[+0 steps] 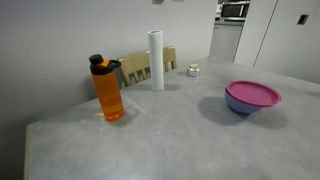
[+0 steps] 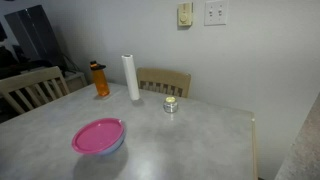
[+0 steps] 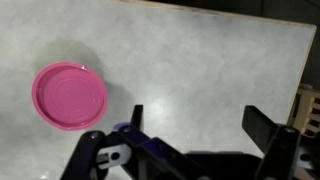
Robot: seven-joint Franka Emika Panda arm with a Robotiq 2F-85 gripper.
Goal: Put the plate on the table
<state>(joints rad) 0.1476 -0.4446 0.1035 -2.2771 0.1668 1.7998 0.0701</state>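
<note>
The magenta-pink plate (image 1: 253,94) lies on top of the purple-blue bowl (image 1: 240,106) on the grey mottled table (image 1: 170,135). It also shows in an exterior view (image 2: 98,134), resting on the bowl (image 2: 108,149), and in the wrist view (image 3: 70,96) at the left. My gripper (image 3: 200,120) shows only in the wrist view. It is open and empty, high above the table, to the right of the plate. The arm is out of view in both exterior views.
An orange bottle with a black lid (image 1: 108,88) (image 2: 99,79), a white paper towel roll (image 1: 156,59) (image 2: 130,77) and a small jar (image 1: 193,70) (image 2: 171,104) stand on the table. Wooden chairs (image 2: 165,81) (image 2: 32,88) stand at its edges.
</note>
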